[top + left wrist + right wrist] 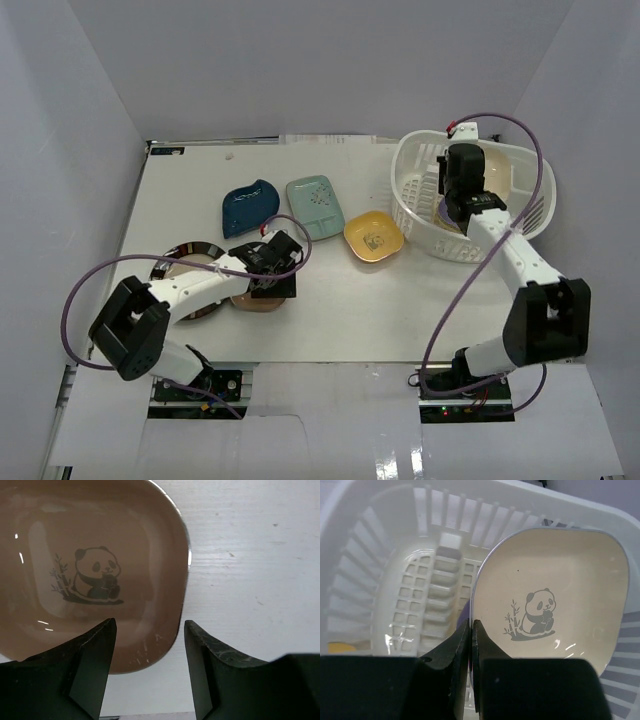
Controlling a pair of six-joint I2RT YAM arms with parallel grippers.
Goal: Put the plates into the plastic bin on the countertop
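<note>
My right gripper (455, 205) is inside the white plastic bin (420, 175), shut on the left rim of a cream panda plate (492, 168) that stands on edge. The right wrist view shows the pinch (471, 625), the cream plate (560, 590) and the bin's slotted wall (380, 580). A sliver of lavender shows behind the jaws. My left gripper (278, 262) is open and low over a pink-tan panda plate (255, 300). In the left wrist view the gripper (150, 630) straddles the corner of this plate (100, 540), not touching it.
On the countertop (400, 310) lie a dark teal leaf plate (250, 207), a pale green rectangular plate (316, 207), a yellow plate (373, 238) close to the bin, and a round dark-rimmed plate (190, 250) under the left arm.
</note>
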